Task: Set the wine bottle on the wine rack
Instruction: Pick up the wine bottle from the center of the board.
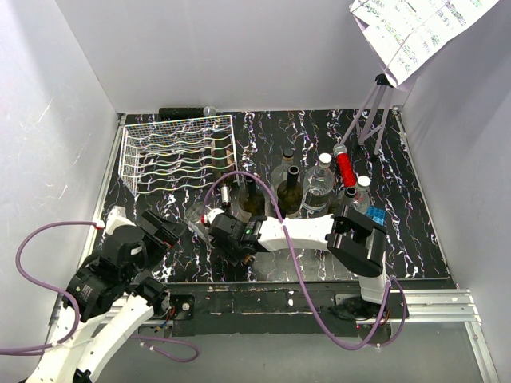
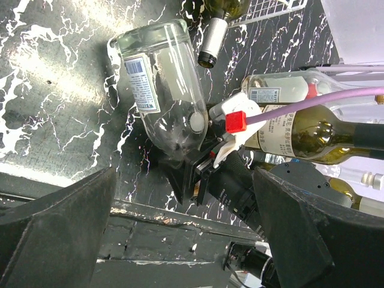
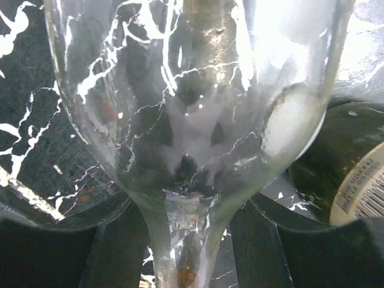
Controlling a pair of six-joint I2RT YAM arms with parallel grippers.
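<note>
Lying on its side on the black marbled tabletop (image 1: 311, 128), the clear glass wine bottle (image 2: 162, 90) has its neck between the fingers of the right end effector (image 3: 186, 240), which bracket it closely, though I cannot tell whether they press on the glass. The left end effector (image 2: 184, 173) hovers near the bottle with its fingers spread wide, holding nothing. The white wire wine rack (image 1: 176, 152) sits at the tabletop's far left corner, just behind the bottle, beside a cluster of other bottles (image 1: 295, 187).
</note>
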